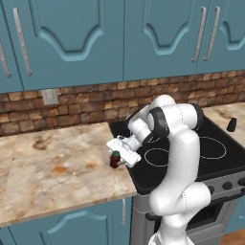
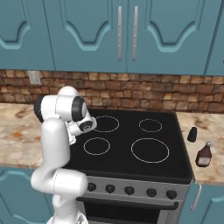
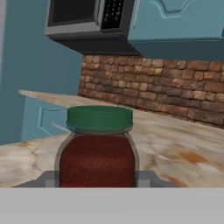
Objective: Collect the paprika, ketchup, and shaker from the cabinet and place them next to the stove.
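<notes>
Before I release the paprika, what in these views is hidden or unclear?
- Paprika base: cut off at the bottom of the hand view, so contact with the counter cannot be told.
- End effector fingertips: covered by the hand's own body in the left base view.
- Ketchup label: too small to read in the right base view.
- Shaker top: too small for detail.

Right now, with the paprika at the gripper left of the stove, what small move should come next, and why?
Probably open the gripper and release: the paprika stands upright on the counter beside the stove; the shaker and ketchup stand on the other side.
</notes>
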{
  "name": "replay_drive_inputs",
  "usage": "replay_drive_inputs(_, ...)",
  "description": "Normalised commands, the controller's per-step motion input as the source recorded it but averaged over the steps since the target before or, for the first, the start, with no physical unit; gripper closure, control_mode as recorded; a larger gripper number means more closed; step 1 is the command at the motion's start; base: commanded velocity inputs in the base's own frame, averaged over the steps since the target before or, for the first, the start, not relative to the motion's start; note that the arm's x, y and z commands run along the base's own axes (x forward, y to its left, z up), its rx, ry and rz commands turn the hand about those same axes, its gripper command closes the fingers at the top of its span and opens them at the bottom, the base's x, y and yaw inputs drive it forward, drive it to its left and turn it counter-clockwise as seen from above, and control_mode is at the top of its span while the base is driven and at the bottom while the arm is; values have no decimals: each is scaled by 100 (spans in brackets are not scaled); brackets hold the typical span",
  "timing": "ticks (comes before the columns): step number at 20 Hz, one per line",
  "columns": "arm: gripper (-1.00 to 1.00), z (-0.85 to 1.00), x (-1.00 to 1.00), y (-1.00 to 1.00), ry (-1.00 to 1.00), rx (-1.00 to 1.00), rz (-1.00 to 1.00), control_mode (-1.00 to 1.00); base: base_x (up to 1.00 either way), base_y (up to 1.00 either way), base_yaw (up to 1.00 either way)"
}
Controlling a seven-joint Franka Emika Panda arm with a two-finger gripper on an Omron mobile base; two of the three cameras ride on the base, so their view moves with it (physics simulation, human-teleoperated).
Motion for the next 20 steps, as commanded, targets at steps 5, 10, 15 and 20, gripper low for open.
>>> replay_drive_inputs(5,-100,-2,0,-1,0,-2,0,-100,0,0,0)
replay_drive_inputs(10,-100,23,-4,-16,0,0,0,-100,0,0,0)
replay_drive_inputs(15,-100,40,0,-15,0,0,0,-100,0,0,0)
replay_drive_inputs(20,-100,56,-7,-22,-4,0,0,-100,0,0,0)
